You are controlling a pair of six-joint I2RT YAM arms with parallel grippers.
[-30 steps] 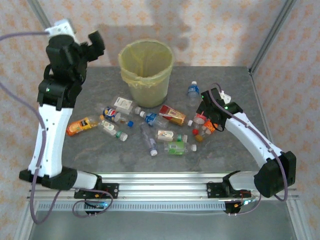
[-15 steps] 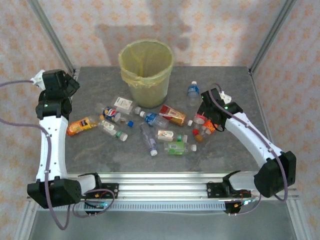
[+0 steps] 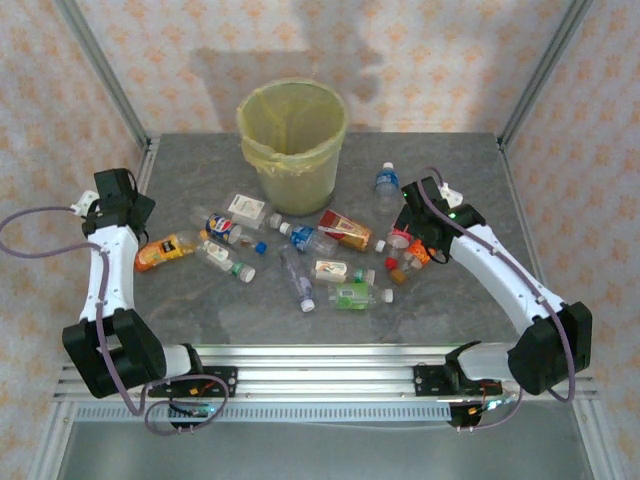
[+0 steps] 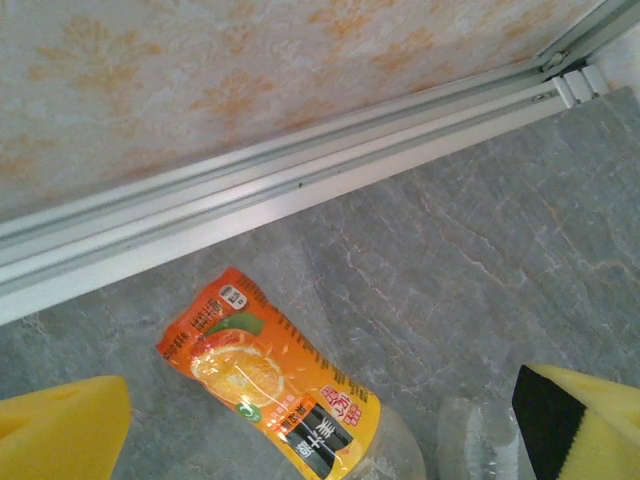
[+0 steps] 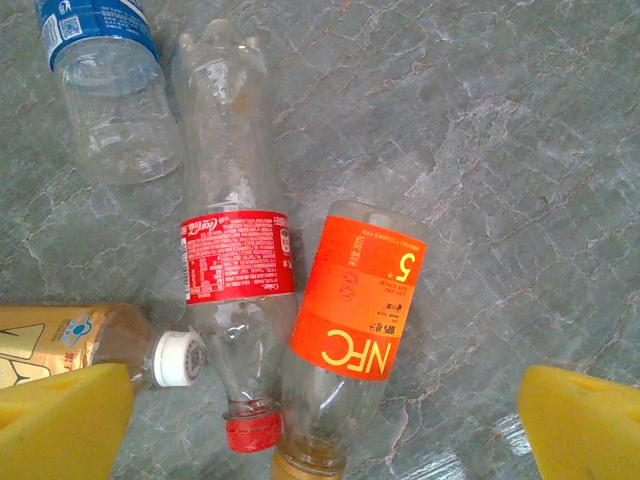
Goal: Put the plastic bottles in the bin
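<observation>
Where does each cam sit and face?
Top external: above and behind the bases, looking down on bin and bottles; left arm, right arm show.
Left wrist: looks down at orange juice bottle near table-edge rail; own yellow fingertips.
Right wrist: looks down at red-label bottle and NFC bottle; own yellow fingertips.
Shared, top and left wrist: that bottle.

We find bare table [image 3: 200,310] along the near edge and in both far corners — open passage there. The bin [image 3: 295,175] blocks the far middle; the plastic bottles [image 3: 300,250] crowd the centre, several touching. Between the right gripper's [image 5: 320,420] wide-set fingers two bottles lie side by side, free surface beside them. Leftward, an aluminium rail [image 4: 250,190] walls the edge.
</observation>
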